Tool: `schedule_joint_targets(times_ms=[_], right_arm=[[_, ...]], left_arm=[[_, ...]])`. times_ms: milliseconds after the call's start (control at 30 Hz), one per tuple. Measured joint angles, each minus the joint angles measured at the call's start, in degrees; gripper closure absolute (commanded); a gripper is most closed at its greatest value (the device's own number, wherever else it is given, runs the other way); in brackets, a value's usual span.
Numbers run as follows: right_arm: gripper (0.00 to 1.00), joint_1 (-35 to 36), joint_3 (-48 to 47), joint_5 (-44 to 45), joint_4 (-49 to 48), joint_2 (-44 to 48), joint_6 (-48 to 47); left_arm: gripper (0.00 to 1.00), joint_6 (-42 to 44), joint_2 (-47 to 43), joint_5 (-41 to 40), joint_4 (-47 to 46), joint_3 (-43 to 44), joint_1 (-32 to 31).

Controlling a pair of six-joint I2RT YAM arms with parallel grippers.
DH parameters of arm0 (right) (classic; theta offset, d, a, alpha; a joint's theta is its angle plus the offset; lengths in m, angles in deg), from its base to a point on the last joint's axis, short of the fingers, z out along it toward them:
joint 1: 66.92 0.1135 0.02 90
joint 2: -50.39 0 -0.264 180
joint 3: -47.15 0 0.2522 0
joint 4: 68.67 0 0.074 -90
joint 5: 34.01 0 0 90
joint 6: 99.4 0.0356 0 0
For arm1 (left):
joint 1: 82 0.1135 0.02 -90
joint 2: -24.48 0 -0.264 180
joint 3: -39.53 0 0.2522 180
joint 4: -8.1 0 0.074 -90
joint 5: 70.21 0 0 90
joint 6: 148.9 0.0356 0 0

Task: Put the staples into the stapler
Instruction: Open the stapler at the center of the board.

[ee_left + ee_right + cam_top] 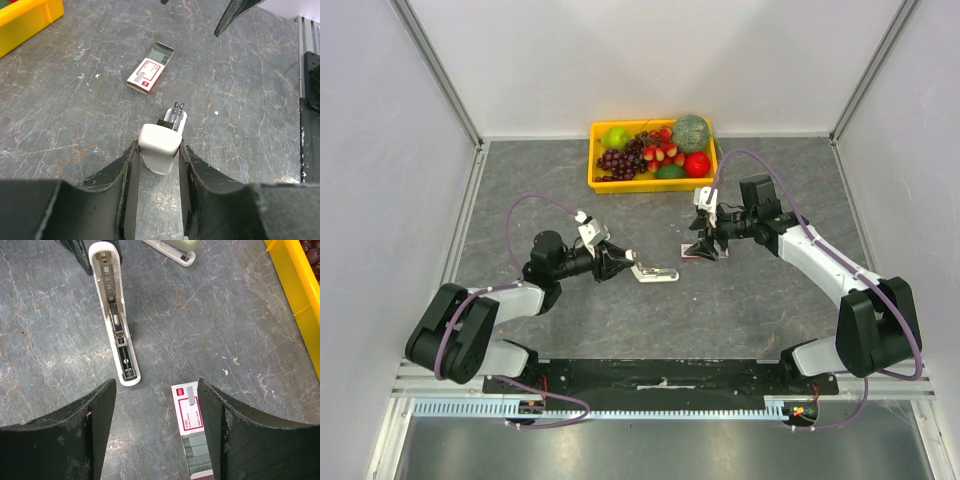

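Note:
The white stapler (pixel 658 272) lies opened on the grey table, its magazine channel showing in the right wrist view (pixel 116 320). My left gripper (pixel 620 262) is shut on its rear end (pixel 159 142). The staples box (pixel 698 251), red and white, lies flat with its tray slid out, and silvery strips (pixel 200 452) show in the tray. It also shows in the left wrist view (pixel 146 76). My right gripper (pixel 155 385) is open well above the box (pixel 189 410), which sits close to the right finger. The stapler's front end lies a little ahead of the left finger.
A yellow bin (pixel 600 183) of toy fruit stands at the back centre, its corner in the right wrist view (pixel 295 285). Part of another pale stapler (pixel 175 247) shows at the top edge of the right wrist view. White walls enclose the table.

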Motion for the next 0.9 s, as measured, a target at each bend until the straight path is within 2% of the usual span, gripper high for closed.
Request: schedule_joint_targets(times_ms=[367,700,900], right_arm=[[0.27,-1.84,0.83,-0.24,0.02,0.04,-0.13],[0.27,-2.75,1.51,-0.74,-0.02,0.9,-0.13],[0.25,-3.21,1.99,-2.97,0.37,1.79,-1.01]], left_arm=[[0.98,-1.84,2.86,0.52,-7.37,-1.01,-0.02],[0.96,-0.15,4.07,2.86,-5.44,0.2,0.96],[0.96,1.86,5.81,8.94,-3.98,2.99,1.77]])
